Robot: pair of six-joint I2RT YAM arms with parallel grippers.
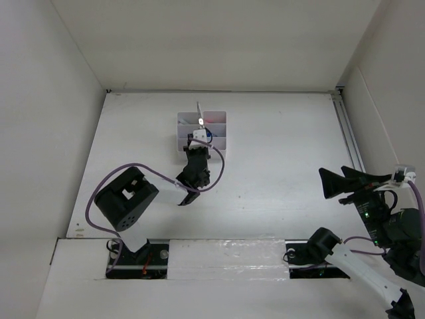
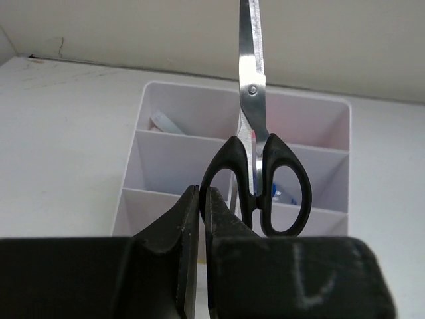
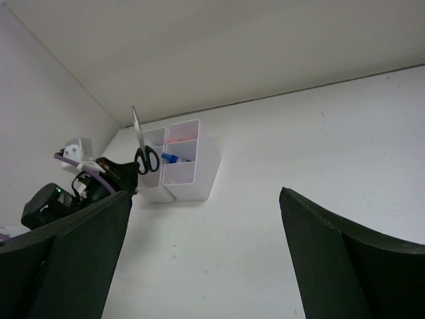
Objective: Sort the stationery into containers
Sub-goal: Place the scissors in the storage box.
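Note:
Black-handled scissors (image 2: 252, 80) point blade-up over the white containers (image 2: 166, 166), and my left gripper (image 2: 201, 193) is shut on the left handle loop. From above, the scissors (image 1: 198, 114) hang over the containers (image 1: 219, 143), with the left gripper (image 1: 197, 143) at their near side. A blue-capped bottle (image 3: 170, 158) lies in a middle compartment, and red-pink items (image 3: 174, 141) fill a far one. My right gripper (image 3: 206, 212) is open and holds nothing, far off at the table's right side (image 1: 335, 181).
White walls close in the table on the left, back and right. A metal rail (image 1: 348, 133) runs along the right edge. The left arm's purple cable (image 1: 133, 167) loops over the table near its base.

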